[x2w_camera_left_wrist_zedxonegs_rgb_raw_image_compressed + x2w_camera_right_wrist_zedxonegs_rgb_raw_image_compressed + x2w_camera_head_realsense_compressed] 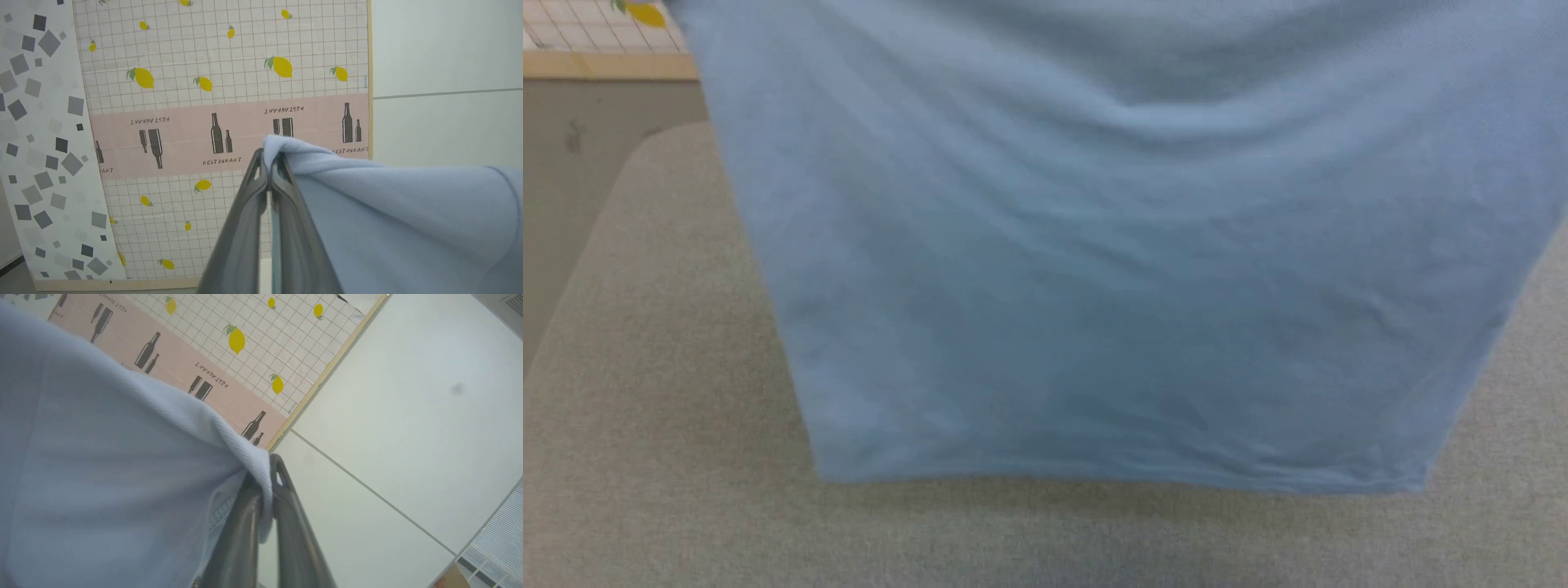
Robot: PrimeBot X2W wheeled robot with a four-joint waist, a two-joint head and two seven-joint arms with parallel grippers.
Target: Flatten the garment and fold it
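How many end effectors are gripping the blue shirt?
2. The left end effector is shut on a bunched edge of the shirt, in the left wrist view. The right end effector is shut on another edge, in the right wrist view.
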